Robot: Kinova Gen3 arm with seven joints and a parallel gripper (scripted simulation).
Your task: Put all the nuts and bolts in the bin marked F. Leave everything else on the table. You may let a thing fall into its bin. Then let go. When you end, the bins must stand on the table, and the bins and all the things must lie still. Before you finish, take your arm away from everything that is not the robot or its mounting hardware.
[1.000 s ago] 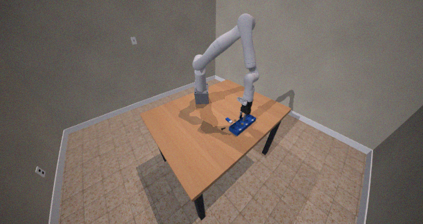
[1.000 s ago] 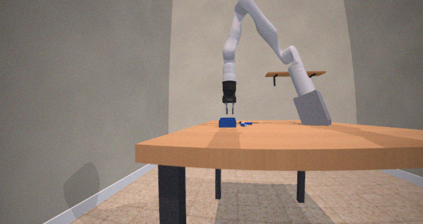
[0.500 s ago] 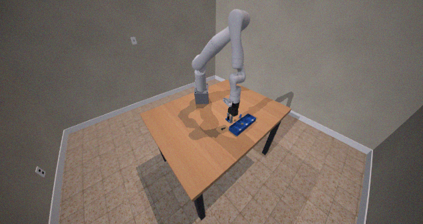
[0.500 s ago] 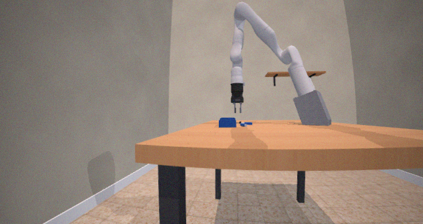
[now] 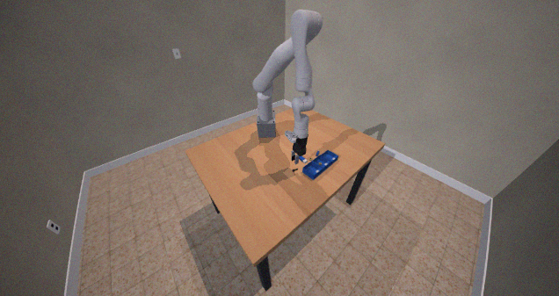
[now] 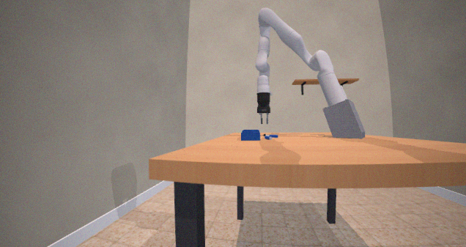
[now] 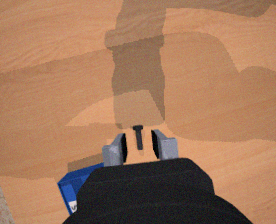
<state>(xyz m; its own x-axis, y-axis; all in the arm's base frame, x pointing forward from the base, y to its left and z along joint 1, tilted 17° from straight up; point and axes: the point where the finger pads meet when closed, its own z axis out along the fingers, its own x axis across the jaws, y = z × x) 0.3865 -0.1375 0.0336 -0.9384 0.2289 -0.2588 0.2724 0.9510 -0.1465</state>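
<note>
My gripper (image 7: 139, 141) hangs a little above the table with its fingers partly open and nothing between them. It also shows in the top view (image 5: 294, 157) and the exterior view (image 6: 264, 122). A small black bolt (image 7: 138, 136) lies on the wood straight below, seen through the gap between the fingers; it also shows in the top view (image 5: 294, 169). The blue bin (image 5: 323, 163) with its compartments stands just right of the gripper; a corner of it shows in the wrist view (image 7: 77, 188). A small brass nut lies inside it. The bin's letter marks are not readable.
A small blue and white block (image 5: 303, 159) lies between the gripper and the bin. Another small blue thing (image 5: 316, 151) lies behind the bin. The arm's grey base (image 5: 266, 128) stands at the table's far edge. A wall shelf (image 6: 324, 81) hangs behind the arm.
</note>
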